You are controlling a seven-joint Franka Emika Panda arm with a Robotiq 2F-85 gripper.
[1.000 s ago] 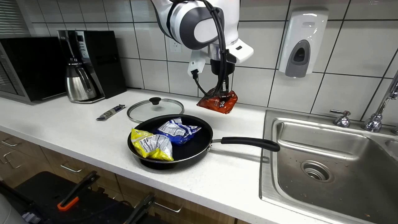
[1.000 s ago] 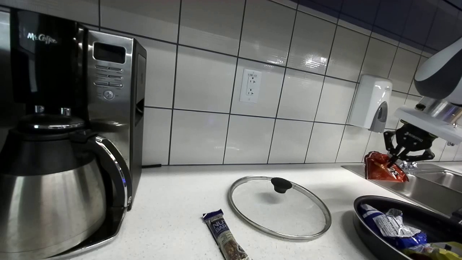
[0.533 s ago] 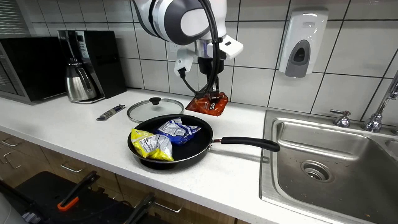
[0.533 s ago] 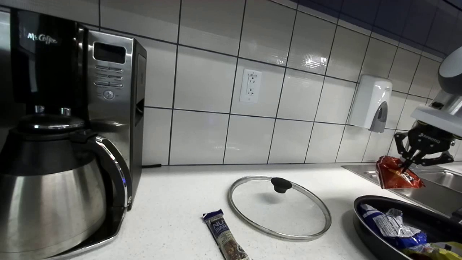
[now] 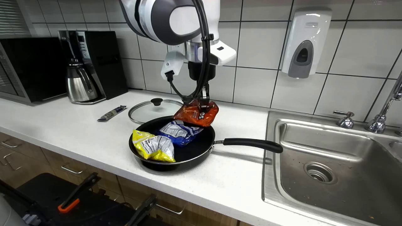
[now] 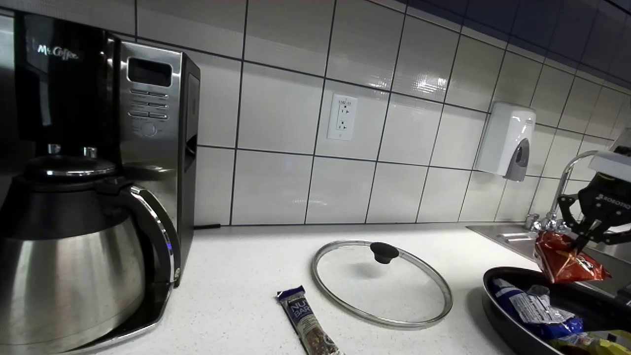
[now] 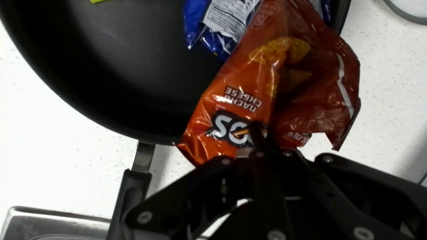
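A crinkled red chip bag [image 5: 194, 116] hangs from my gripper [image 5: 204, 108], which is shut on it. In the wrist view the fingers pinch the bag [image 7: 233, 100] near its printed logo, and their tips are partly lost in its dark folds. Below it stands a black frying pan [image 5: 190, 153] holding a blue bag [image 5: 176, 133] and a yellow bag [image 5: 154, 147]. The red bag overlaps the pan's back rim in an exterior view, and part of the blue bag [image 7: 227, 23] is hidden behind it in the wrist view. Whether the red and blue bags touch I cannot tell.
The pan's handle [image 5: 251, 142] reaches over the edge of the steel sink [image 5: 314, 150]. A glass lid [image 6: 384, 296] lies flat behind the pan, near a nut bar [image 6: 308, 320]. A coffee maker [image 6: 153, 113] and a wall soap dispenser [image 5: 306, 37] stand farther off.
Carrying the red bag, the gripper has come across toward the pan, leftward in an exterior view and rightward in an exterior view. Pan, lid and other bags have stayed put.
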